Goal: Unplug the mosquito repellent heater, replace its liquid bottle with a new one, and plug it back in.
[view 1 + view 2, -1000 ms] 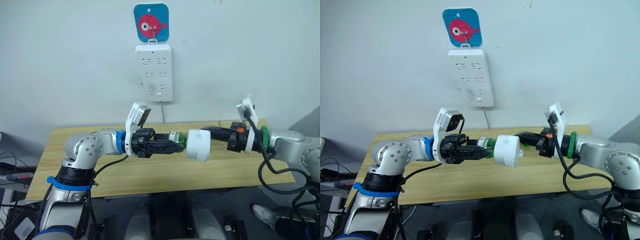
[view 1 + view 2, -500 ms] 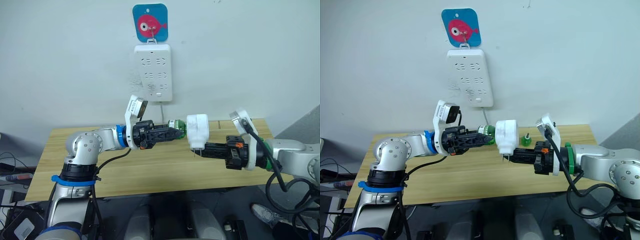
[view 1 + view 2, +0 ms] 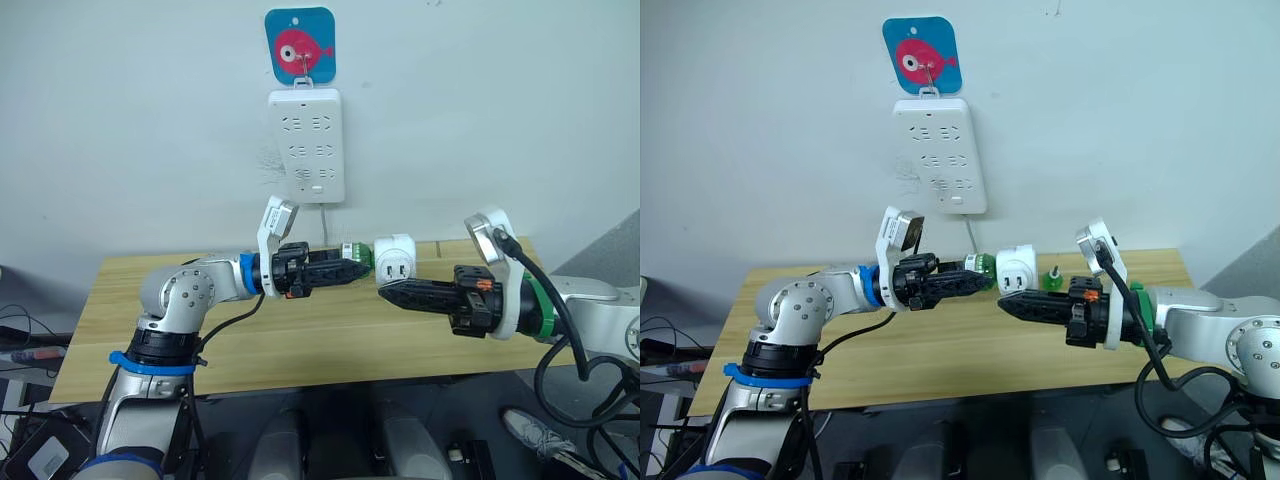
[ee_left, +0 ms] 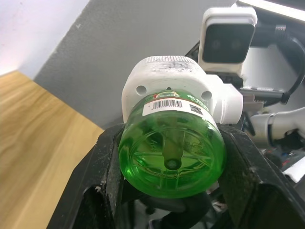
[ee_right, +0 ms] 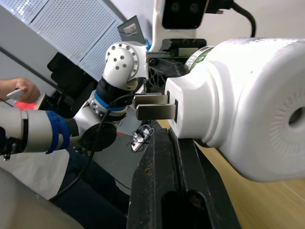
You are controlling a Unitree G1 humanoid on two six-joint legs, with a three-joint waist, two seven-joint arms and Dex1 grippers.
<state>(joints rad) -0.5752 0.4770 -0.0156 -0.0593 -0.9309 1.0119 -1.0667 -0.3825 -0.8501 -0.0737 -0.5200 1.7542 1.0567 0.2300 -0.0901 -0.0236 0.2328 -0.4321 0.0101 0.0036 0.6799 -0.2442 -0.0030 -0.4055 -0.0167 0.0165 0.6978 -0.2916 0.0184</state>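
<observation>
The mosquito repellent heater (image 3: 396, 262) hangs above the table with its two prongs facing me. My right gripper (image 3: 392, 290) is shut on nothing and presses against it from below. The new one (image 3: 353, 258), a pale green bottle with a barcode label, sticks out of the heater's left side. My left gripper (image 3: 340, 268) is shut on that bottle, whose round base (image 4: 171, 150) sits between the black fingers (image 4: 102, 167). In the right wrist view the heater (image 5: 248, 109) rests against one black finger (image 5: 171, 191). Its liquid bottle (image 3: 1053, 278), bright green with a bare neck, stands on the table behind the heater.
A white power strip (image 3: 308, 145) hangs on the wall under a blue fish hook (image 3: 302, 45), with its cord running down behind the wooden table (image 3: 300, 340). A person's hand (image 5: 21, 90) shows in the right wrist view.
The right gripper has rolled the heater, so its prongs went from pointing down to facing me. Only the left gripper kept its hold, and the joined heater and bottle sit slightly higher than a second ago.
</observation>
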